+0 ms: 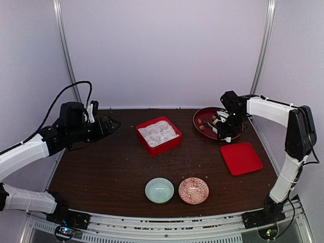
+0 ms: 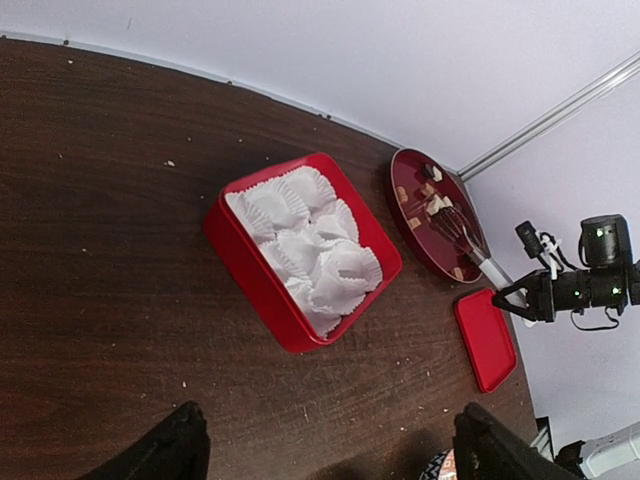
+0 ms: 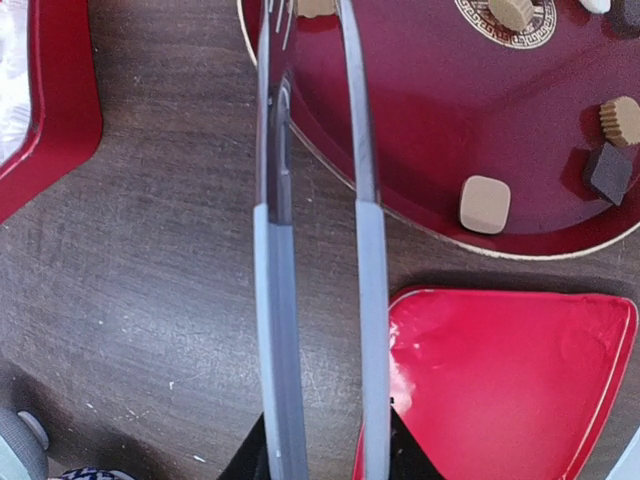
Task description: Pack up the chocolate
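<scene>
Several small chocolate pieces lie on a dark red plate [image 1: 201, 115]: in the right wrist view a tan square [image 3: 485, 203], a dark piece [image 3: 608, 172] and a tan round one [image 3: 622, 118]. My right gripper [image 1: 227, 131] is shut on slim silver tongs [image 3: 275, 250], whose arms stand apart with their tips over the plate's [image 3: 430, 110] near-left edge. A red box [image 1: 172, 143] lined with white paper cups [image 1: 158, 131] sits mid-table. My left gripper [image 1: 110, 124] is open and empty, raised left of the box [image 2: 250, 275].
A flat red lid [image 1: 241, 158] lies in front of the plate, just right of the tongs [image 3: 500, 390]. A pale green bowl [image 1: 159, 190] and a patterned red bowl [image 1: 193, 190] stand near the front edge. White walls enclose the table.
</scene>
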Controlling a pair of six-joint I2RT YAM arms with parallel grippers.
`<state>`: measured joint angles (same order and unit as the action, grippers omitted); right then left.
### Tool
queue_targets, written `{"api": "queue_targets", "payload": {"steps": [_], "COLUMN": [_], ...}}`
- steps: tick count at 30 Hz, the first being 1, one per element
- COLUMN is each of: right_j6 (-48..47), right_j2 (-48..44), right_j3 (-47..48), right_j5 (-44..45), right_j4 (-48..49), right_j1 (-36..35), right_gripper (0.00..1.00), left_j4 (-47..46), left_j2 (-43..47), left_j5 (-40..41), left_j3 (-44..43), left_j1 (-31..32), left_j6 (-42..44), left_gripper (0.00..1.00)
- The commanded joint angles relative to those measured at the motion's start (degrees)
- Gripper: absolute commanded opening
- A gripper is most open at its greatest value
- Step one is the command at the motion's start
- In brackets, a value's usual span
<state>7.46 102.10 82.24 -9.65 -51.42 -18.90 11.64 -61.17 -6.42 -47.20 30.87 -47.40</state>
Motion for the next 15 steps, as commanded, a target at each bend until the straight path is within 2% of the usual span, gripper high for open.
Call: {"api": "queue_targets", "payload": {"steps": [1, 15], "right_j6": [0.0, 0.25], "right_j2": [1.75, 7.95], "right_j3": [3.15, 6.88], "right_j5": [-1.69, -0.6], "right_j4": [0.9, 0.71], "right_j1": [-0.06, -0.09], "right_gripper": [0.27, 0.3], "left_j4": [-1.71, -1.19], "left_j2": [0.8, 0.29], "left_j5": [-1.1, -1.37], "left_j3": [0.62, 0.28], "left_j1": [-0.75, -1.89], "left_j6": [0.99, 0.88], "left_gripper": [0.87, 0.87]}}
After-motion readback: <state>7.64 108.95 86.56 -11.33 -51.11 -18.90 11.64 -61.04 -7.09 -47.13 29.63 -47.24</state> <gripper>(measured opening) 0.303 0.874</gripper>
